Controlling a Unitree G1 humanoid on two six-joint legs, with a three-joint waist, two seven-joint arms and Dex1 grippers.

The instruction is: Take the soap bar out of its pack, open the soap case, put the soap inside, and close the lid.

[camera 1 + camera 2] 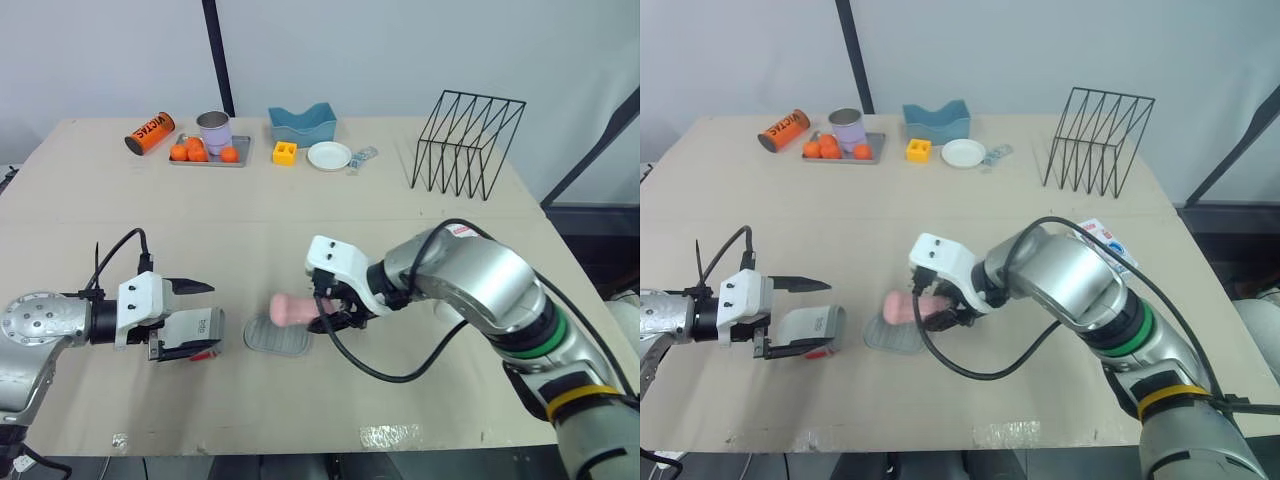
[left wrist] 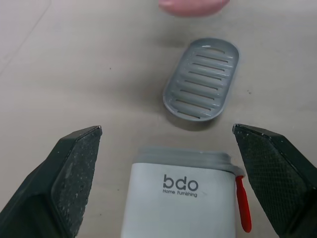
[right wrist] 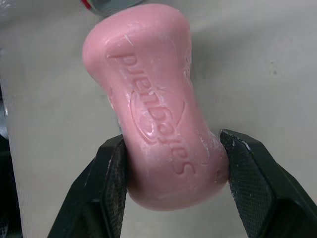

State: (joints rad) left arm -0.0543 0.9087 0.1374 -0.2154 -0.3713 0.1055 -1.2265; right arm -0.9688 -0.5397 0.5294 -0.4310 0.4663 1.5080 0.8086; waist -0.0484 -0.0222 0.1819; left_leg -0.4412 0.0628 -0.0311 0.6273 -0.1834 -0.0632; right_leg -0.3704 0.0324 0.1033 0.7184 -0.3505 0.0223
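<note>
Pink, embossed soap bar (image 3: 156,109) pinched in right claw (image 3: 172,144); left claw (image 2: 167,131) spread wide.

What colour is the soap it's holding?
Pink soap; clearest in the right wrist view.

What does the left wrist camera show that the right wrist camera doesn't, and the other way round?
Left wrist view: the open left gripper, with its fingers either side of a white soap case labelled bdo, and a grey slotted tray beyond it.

Right wrist view: the right gripper clamped on the pink soap bar, whose stamped lettering shows up close.

Shared: the soap bar, the beige table, and probably a sliver of the case.
</note>
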